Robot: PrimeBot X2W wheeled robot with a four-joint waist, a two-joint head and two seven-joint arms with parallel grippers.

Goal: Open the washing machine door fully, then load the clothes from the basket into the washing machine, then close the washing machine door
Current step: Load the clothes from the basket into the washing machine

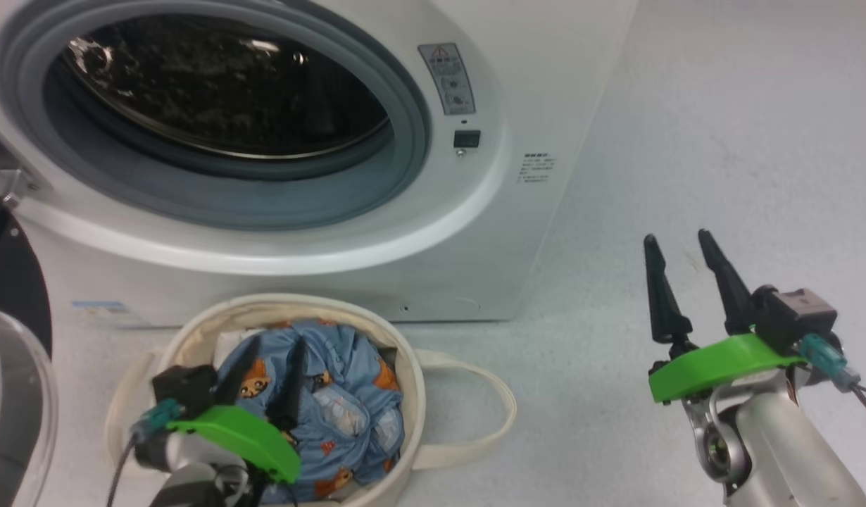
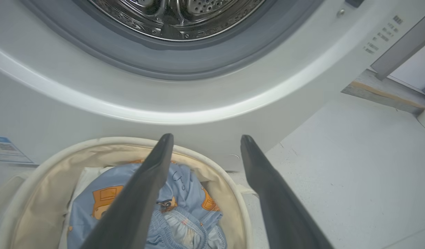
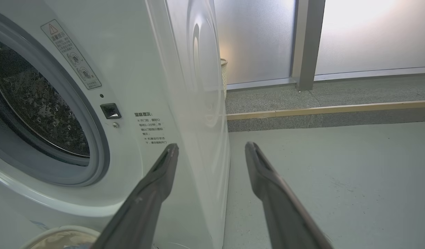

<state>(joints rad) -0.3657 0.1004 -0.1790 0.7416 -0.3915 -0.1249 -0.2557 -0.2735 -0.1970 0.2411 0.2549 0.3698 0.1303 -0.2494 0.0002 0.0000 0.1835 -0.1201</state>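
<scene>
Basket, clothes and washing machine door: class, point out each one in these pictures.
basket (image 1: 299,306), head view, far cream rim.
clothes (image 1: 341,394), head view, blue bear-print fabric.
washing machine door (image 1: 14,289), head view, black rim.

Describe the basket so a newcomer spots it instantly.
Find the white front-loading washing machine with its open round drum mouth. On the floor right before it, below that mouth, sits the basket, a small round cream canvas tote with loop handles. It alone holds the blue bear-print clothes, with the left pincer over it.
</scene>
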